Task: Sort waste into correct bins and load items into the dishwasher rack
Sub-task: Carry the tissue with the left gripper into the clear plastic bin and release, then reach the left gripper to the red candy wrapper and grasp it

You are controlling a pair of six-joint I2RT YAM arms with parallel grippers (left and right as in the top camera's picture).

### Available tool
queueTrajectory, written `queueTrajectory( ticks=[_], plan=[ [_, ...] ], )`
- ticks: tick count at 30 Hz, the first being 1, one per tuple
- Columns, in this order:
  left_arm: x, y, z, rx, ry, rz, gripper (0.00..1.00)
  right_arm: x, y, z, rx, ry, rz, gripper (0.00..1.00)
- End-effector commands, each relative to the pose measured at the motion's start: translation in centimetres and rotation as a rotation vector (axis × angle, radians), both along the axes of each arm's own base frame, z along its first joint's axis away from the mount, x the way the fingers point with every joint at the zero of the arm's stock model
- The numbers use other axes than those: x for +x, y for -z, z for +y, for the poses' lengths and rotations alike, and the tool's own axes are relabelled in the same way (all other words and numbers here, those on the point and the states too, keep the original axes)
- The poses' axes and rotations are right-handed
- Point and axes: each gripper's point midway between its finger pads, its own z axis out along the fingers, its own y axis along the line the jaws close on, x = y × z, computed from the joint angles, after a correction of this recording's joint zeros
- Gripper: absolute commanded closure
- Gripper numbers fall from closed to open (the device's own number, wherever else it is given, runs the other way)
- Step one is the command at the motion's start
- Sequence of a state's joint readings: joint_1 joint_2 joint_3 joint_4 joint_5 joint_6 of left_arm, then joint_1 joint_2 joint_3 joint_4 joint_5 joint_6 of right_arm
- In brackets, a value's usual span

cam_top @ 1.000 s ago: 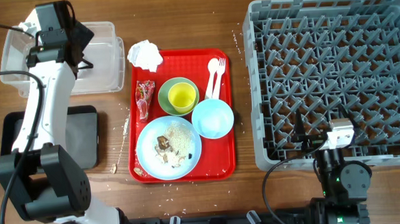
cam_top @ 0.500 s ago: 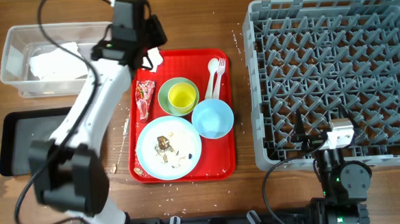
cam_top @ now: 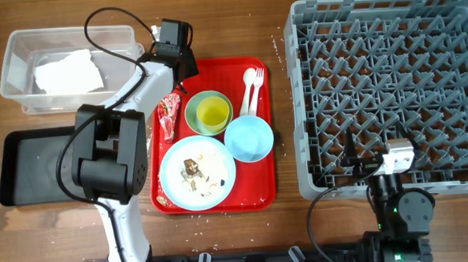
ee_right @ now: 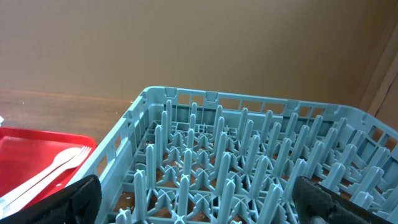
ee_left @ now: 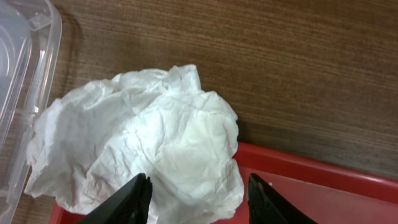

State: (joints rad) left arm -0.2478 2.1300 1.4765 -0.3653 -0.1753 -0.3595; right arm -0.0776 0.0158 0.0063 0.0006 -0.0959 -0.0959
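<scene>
The left gripper (ee_left: 198,198) hangs with fingers spread over a crumpled napkin (ee_left: 143,134) — the napkin lies at the red tray's (ee_left: 323,186) corner, just beside the clear tub (ee_left: 18,74). The right gripper (ee_right: 199,202) — fingers also apart — sits by the grey rack (ee_right: 249,155).

No text, number or brand can be read in any view. The red-and-white wrapper (cam_top: 169,114) on the red tray (cam_top: 263,195) carries some print, but it is too small and blurred to make out.
</scene>
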Motion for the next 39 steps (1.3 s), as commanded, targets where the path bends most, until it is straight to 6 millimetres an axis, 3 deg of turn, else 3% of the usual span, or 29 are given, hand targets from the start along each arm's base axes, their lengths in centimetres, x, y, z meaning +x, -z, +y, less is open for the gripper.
queueTrajectory(
  ticks=[1,7,8,10,11,13,17,20,22,23,25,28,31,32,33,35,39],
  plan=[
    [0.1,1.5,0.4,0.024,-0.002,0.016,0.49,0.0,-0.2,-0.3,-0.01,0.014,-0.009,0.0],
    [-0.6,3.2,0.5,0.028,0.0,0.064,0.48,0.0,-0.2,-0.3,-0.01,0.014,-0.009,0.0],
    [-0.6,3.2,0.4,0.028,0.0,0.064,0.54,0.0,-0.2,-0.3,-0.01,0.014,-0.009,0.0],
    [-0.7,3.2,0.5,0.029,0.0,0.067,0.83,0.0,-0.2,-0.3,-0.01,0.014,-0.009,0.0],
    [-0.8,3.1,0.5,0.03,0.0,0.071,0.92,0.0,-0.2,-0.3,-0.01,0.014,-0.009,0.0],
    [-1.0,2.4,0.4,0.029,0.003,0.07,0.96,0.0,-0.2,-0.3,-0.01,0.013,-0.009,0.0],
    [-1.1,-3.7,-0.8,0.007,0.024,-0.019,0.96,0.0,-0.2,-0.3,-0.01,0.014,-0.009,0.0],
    [-0.8,-10.8,-0.9,-0.03,0.024,-0.163,0.96,0.0,-0.2,-0.3,-0.01,0.014,-0.009,0.0],
    [-0.7,-15.1,0.2,-0.037,-0.005,-0.259,0.96,0.0,-0.2,-0.3,-0.01,0.014,-0.009,0.0],
    [-0.7,-17.6,1.8,-0.025,-0.049,-0.321,0.96,0.0,-0.2,-0.3,-0.01,0.014,-0.009,0.0],
    [-0.8,-20.2,5.1,-0.009,-0.16,-0.384,0.96,0.0,-0.2,-0.3,-0.01,0.013,-0.009,0.0],
    [-0.8,-20.4,9.4,0.005,-0.265,-0.39,0.96,0.0,-0.2,-0.3,-0.01,0.014,-0.009,0.0],
    [-0.8,-18.0,14.1,-0.014,-0.412,-0.343,0.95,0.0,-0.2,-0.3,-0.01,0.014,-0.009,0.0],
    [-0.7,-17.4,15.0,-0.01,-0.431,-0.335,0.92,0.0,-0.2,-0.3,-0.01,0.014,-0.009,0.0],
    [-0.6,-16.4,16.4,-0.005,-0.457,-0.317,0.8,0.0,-0.2,-0.3,-0.01,0.014,-0.009,0.0],
    [-0.6,-14.8,17.8,-0.017,-0.474,-0.28,0.03,0.0,-0.2,-0.3,-0.01,0.014,-0.009,0.0],
    [-0.6,-14.4,17.2,-0.086,-0.436,-0.254,0.0,0.0,-0.2,-0.3,-0.01,0.014,-0.009,0.0]
  ],
)
